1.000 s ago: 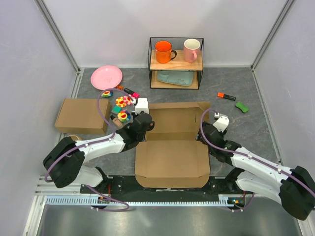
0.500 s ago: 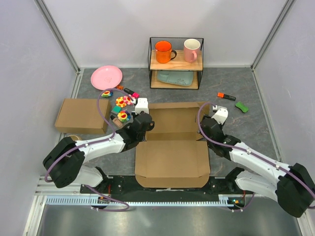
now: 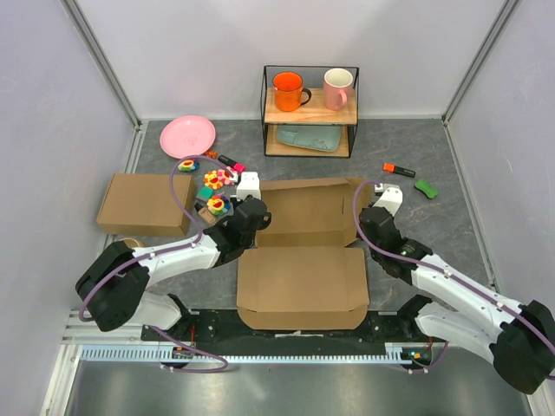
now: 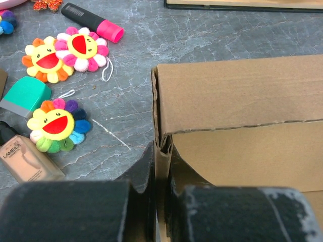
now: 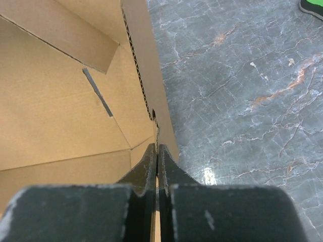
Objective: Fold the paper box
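**Paper box** [image 3: 303,282]: brown corrugated mailer, lying open between your two grippers. The flat panel is on the side of the arm bases. The far half has its side walls standing.

**Left gripper** [image 4: 161,157]: you have it closed on the box's left side wall, one finger [image 4: 144,171] on each face of the cardboard, short of the far-left corner.

**Right gripper** [image 5: 157,154]: you have it pinched tight on the top edge of the right side wall, with box interior to its left and bare grey table [image 5: 242,101] to its right.

**Left of your left gripper:**
- a rainbow flower plush [image 4: 55,123], near
- a foundation bottle [image 4: 28,159]
- a teal block [image 4: 28,96]

**Ahead-left of your left gripper:**
- two more flower plushes [image 4: 83,48]
- a pink-capped marker [image 4: 93,22]

**Further left of your left gripper:** a second cardboard box [image 3: 146,204], closed and well apart.

**Ahead of both grippers:** a wire shelf [image 3: 310,115] holding an orange mug [image 3: 288,90] and a pink mug [image 3: 337,87].
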Controlling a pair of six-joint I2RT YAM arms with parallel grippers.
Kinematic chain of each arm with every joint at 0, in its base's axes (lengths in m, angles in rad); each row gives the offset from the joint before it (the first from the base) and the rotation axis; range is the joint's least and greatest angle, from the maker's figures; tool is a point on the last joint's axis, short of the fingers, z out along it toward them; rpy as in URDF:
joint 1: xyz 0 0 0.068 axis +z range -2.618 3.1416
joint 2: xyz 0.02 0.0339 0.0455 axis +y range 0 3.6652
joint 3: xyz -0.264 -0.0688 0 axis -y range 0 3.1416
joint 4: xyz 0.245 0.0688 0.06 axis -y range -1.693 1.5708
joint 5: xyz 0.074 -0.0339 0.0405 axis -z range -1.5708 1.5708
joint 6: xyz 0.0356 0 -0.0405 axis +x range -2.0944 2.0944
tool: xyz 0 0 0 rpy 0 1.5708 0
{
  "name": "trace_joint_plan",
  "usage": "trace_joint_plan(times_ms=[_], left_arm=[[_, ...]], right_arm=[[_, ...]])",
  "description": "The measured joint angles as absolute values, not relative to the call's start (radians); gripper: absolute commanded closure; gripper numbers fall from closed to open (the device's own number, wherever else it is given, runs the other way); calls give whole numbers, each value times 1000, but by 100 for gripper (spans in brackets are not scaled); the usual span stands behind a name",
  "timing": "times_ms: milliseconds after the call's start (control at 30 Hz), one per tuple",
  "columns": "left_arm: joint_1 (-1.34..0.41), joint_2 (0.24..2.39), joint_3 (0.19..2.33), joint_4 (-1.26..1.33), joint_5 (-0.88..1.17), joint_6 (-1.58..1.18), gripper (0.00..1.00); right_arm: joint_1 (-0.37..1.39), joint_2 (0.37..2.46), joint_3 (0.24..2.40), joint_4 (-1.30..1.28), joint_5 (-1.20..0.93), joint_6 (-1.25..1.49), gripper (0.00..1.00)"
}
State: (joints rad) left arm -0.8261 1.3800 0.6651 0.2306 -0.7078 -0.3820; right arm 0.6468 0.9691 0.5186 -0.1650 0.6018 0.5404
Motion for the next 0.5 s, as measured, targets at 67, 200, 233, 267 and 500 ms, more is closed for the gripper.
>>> trace_joint_plan(times_ms=[67, 200, 233, 267, 500], left_arm=[[-826, 1380, 665, 231, -707, -382, 98], [-826, 1381, 665, 231, -710, -382, 98], [-826, 1381, 665, 232, -710, -382, 98], [-826, 1382, 666, 231, -712, -382, 98], [-826, 1385, 669, 229, -719, -382, 98]], right_arm=[[647, 946, 519, -182, 584, 542, 100], [654, 904, 518, -195, 525, 554, 100], [662, 900, 518, -189, 508, 557, 100], [674, 897, 518, -180, 491, 559, 100], [736, 920, 517, -116, 440, 564, 96]])
